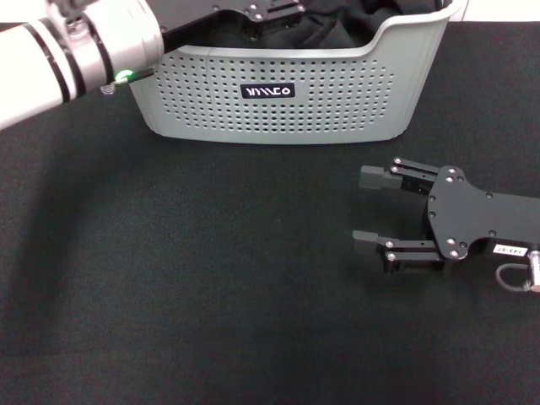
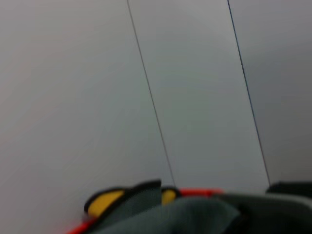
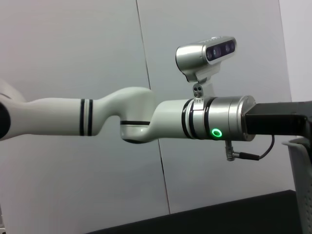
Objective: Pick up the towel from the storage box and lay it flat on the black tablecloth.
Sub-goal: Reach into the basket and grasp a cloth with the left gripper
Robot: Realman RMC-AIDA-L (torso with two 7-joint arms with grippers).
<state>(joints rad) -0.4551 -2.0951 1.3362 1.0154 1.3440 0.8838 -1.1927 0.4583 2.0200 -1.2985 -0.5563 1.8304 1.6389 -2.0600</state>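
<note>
Over the storage box (image 1: 278, 93), the left gripper (image 1: 272, 15) seemingly meets the towel (image 2: 161, 212).

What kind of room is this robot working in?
Probably a robot test lab. A table under a black tablecloth holds just a grey storage box. Plain grey wall panels stand behind. The left arm carries a camera on its wrist.

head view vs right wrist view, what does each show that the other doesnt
Only the head view shows the right tool, open, low over the black tablecloth, and the storage box's perforated front with dark fabric inside. Only the right wrist view shows the left arm's elbow, its wrist camera and the grey wall. Both show the left arm's green-lit wrist reaching over the box.
</note>
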